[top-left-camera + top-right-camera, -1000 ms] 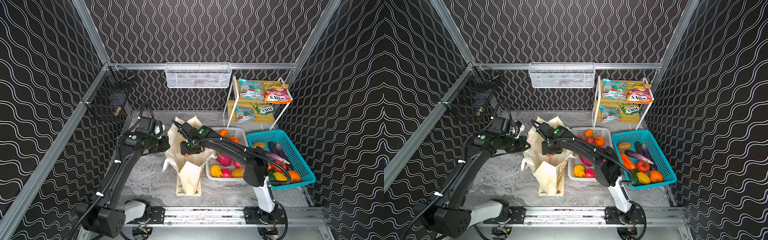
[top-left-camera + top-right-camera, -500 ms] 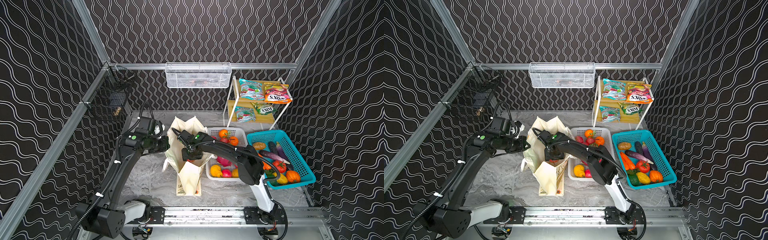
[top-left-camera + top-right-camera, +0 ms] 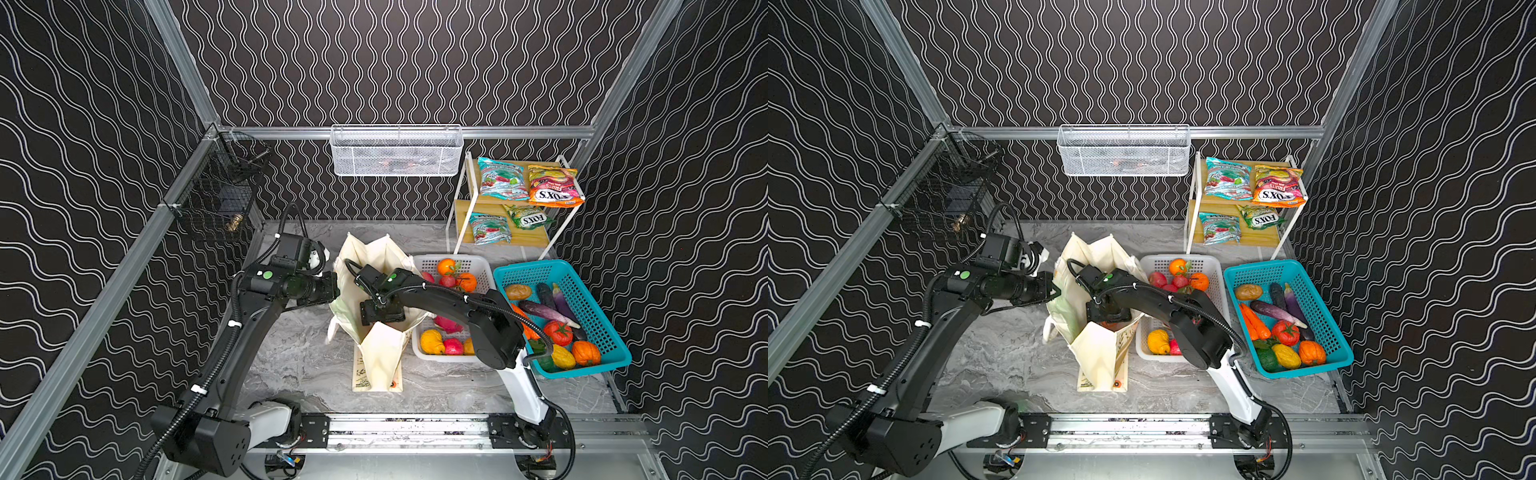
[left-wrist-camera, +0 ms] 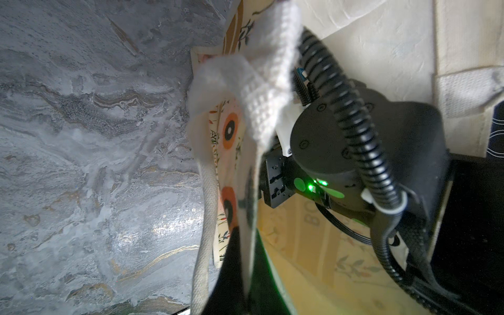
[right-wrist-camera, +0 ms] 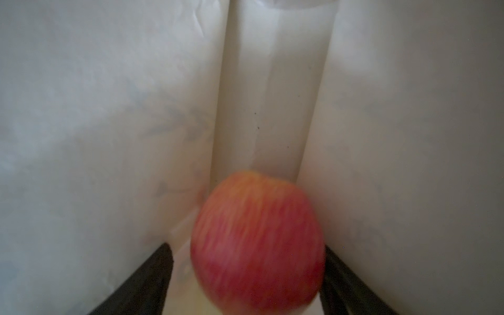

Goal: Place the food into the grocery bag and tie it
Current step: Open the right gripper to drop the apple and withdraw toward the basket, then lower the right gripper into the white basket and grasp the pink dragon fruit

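The cream grocery bag (image 3: 380, 357) (image 3: 1100, 353) stands open mid-table in both top views. My left gripper (image 3: 334, 291) (image 4: 249, 272) is shut on the bag's rim fabric, with a white strap handle (image 4: 261, 90) draped beside it. My right gripper (image 3: 380, 320) (image 5: 245, 246) reaches down inside the bag with its jaws spread wide. A red-orange apple (image 5: 259, 240) from the food sits blurred between them, with a clear gap to one finger (image 5: 152, 272). More food fills the white basket (image 3: 482, 266) and the teal basket (image 3: 540, 274).
Candy packets (image 3: 552, 191) lie on a two-tier shelf at the back right. A white wire basket (image 3: 395, 151) hangs on the back wall and a black wire cage (image 3: 216, 199) on the left wall. The right arm's wrist (image 4: 354, 141) fills the bag's mouth.
My right gripper has sunk lower into the bag and its jaws have spread, letting the apple loose. The left gripper has kept its hold on the rim.
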### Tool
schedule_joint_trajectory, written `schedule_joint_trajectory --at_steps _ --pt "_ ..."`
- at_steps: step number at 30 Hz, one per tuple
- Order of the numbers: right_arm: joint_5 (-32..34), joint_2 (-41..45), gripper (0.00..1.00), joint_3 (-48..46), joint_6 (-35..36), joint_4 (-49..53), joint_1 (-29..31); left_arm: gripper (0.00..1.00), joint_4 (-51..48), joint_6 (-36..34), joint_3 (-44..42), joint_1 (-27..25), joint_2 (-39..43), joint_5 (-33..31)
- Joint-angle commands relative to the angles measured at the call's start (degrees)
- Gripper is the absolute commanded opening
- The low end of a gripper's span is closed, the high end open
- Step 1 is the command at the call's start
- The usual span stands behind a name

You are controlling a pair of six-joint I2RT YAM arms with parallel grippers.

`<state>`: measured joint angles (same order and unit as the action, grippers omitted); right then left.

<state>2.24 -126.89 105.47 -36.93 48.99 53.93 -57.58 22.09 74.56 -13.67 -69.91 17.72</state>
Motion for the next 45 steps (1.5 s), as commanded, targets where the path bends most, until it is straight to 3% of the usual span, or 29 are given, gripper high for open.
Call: schedule_joint_trajectory --at_steps 1,9,24,31,37,40,45 --pt "1.1 0.8 0.99 -0.4 0.1 0.5 0.0 0.0 0.4 -0.9 0.0 0.0 0.2 0.6" --pt "2.7 3.9 0.99 1.0 0.0 2.2 0.0 0.0 0.2 -1.2 0.1 0.0 0.1 0.6" --pt "4.7 21.5 0.99 7.1 0.8 1.2 0.1 0.0 0.6 -1.3 -0.6 0.0 -0.1 0.9" --pt "6.6 33.3 0.99 2.3 3.8 -7.6 0.0 0.0 0.1 -1.5 0.1 0.0 -0.1 0.7" --pt "15.7 46.9 0.99 -9.0 7.9 -15.5 -1.5 0.0 0.5 -1.2 -0.4 0.0 0.2 0.7" --pt "18.4 51.6 0.99 -13.7 7.9 -14.0 -5.2 0.0 0.5 -1.1 -0.7 0.0 0.5 0.7" --pt "15.6 57.7 0.99 -23.6 7.5 -12.0 -14.6 0.0 0.5 -0.9 -0.9 0.0 0.6 0.7"
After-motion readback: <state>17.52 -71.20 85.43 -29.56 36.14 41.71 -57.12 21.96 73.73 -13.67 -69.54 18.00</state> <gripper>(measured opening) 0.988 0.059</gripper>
